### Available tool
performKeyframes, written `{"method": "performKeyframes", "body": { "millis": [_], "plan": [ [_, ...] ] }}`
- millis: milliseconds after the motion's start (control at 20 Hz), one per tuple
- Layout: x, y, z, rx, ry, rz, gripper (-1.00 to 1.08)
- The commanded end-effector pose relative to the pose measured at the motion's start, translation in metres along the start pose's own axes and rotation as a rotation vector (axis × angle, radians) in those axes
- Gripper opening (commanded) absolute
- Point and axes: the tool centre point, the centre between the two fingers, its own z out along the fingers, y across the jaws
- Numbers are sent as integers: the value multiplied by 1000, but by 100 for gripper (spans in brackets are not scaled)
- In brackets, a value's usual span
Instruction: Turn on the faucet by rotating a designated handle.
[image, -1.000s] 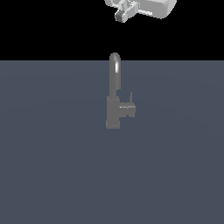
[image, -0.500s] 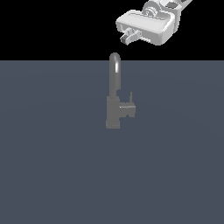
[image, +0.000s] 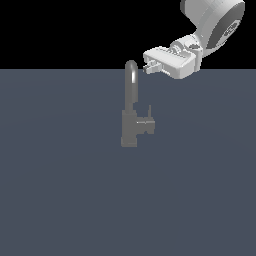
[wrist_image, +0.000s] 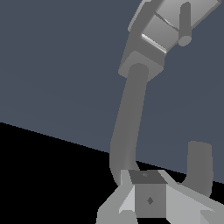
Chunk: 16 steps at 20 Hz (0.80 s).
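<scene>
The grey faucet (image: 130, 128) stands upright in the middle of the dark floor, its arched spout (image: 131, 70) rising above the blocky body. The handle (image: 146, 125) sticks out toward the exterior view's right, with a thin upright lever (image: 149, 111) at its end. My gripper (image: 148, 67) hangs level with the top of the spout, just to its right and well above the handle, touching nothing. Its fingers look shut with nothing between them. In the wrist view the faucet (wrist_image: 131, 113) stretches away from my gripper (wrist_image: 149, 199), and the handle (wrist_image: 184, 22) shows at its far end.
A flat slate-grey floor (image: 60, 190) lies all round the faucet. The white arm link (image: 215, 20) fills the exterior view's upper right.
My gripper has come down from the top edge of the exterior view to the height of the spout's arch. The faucet and its handle have not moved.
</scene>
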Motion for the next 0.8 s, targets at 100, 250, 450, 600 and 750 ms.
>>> {"method": "performKeyframes", "body": {
  "millis": [100,250,450,600,750],
  "plan": [
    [38,-1,1,88,-90,86,-100],
    [64,0,4,146,-148,143,-100],
    [94,3,9,217,-218,214,-100],
    [113,5,15,262,-263,259,-100],
    [129,8,20,299,-299,296,-100]
  ]
}}
